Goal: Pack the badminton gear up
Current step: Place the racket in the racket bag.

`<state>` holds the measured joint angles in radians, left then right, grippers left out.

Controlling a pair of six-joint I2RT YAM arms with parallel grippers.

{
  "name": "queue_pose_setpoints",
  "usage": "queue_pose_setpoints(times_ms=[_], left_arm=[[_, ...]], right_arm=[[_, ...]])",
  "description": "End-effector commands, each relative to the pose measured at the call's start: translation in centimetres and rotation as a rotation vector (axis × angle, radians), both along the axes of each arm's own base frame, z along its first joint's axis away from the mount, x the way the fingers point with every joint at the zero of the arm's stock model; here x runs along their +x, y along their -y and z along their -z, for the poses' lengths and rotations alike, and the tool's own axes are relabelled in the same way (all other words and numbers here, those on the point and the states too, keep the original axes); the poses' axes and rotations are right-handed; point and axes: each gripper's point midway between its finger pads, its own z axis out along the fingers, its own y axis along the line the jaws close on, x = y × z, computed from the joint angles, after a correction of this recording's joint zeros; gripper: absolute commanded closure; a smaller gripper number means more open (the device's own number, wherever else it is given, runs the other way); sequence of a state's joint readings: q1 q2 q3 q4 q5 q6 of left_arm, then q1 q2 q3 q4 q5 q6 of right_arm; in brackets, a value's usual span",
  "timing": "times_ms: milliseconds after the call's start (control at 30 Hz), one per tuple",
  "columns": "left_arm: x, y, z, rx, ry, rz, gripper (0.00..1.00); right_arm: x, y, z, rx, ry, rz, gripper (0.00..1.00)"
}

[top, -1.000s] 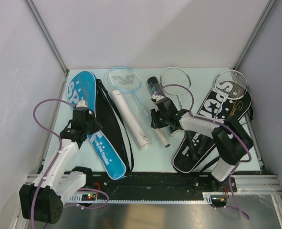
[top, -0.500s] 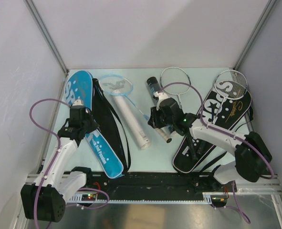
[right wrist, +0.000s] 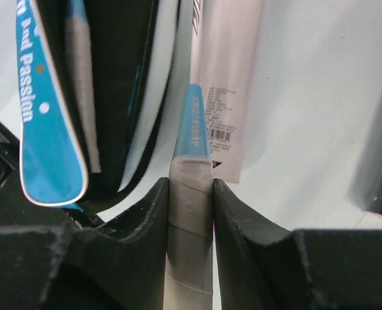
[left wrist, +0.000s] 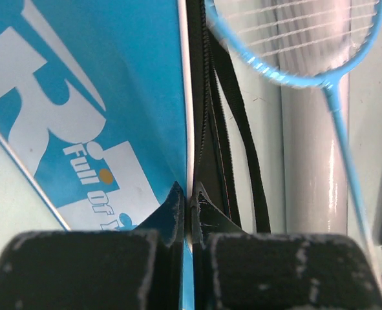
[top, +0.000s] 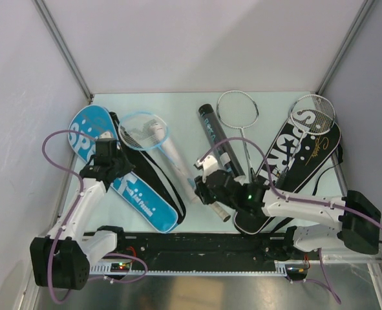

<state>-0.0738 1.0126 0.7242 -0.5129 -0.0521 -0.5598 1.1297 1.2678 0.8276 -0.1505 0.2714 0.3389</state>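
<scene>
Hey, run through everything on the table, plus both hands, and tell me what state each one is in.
blue cover: lying flat, looks unzipped.
white tube: on its side.
blue racket: held up in the air.
black tube: on its side.
black cover: lying flat, silver racket head on it.
left hand: shut on the blue cover's edge.
right hand: shut on the blue racket's handle.
</scene>
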Motion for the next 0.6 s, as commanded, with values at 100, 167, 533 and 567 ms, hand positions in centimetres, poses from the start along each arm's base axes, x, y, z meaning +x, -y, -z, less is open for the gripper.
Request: queue_pose_setpoints(times_ms=[100, 167, 533, 567], left_arm=[[2.9, 1.2, -3.5, -0.076, 0.119, 0.018, 1.0], [3.0, 1.1, -3.6, -0.067, 0.122, 0.025, 1.0], [2.1, 3.0, -4.5, -0.067, 0.164, 0.212, 1.0], [1.9, 3.3, -4.7, -0.075, 0.173, 0.23, 1.0]], right_arm=[[-3.6, -3.3, -0.9, 0.013, 0.148, -0.089, 1.0], [-5.0, -3.8, -0.7, 0.01, 0.166, -0.131, 1.0], [-8.7, -5.6, -0.5, 0.031, 0.213, -0.29, 1.0], [-8.8, -6.1, -0.7, 0.043, 0.219, -0.307, 1.0]])
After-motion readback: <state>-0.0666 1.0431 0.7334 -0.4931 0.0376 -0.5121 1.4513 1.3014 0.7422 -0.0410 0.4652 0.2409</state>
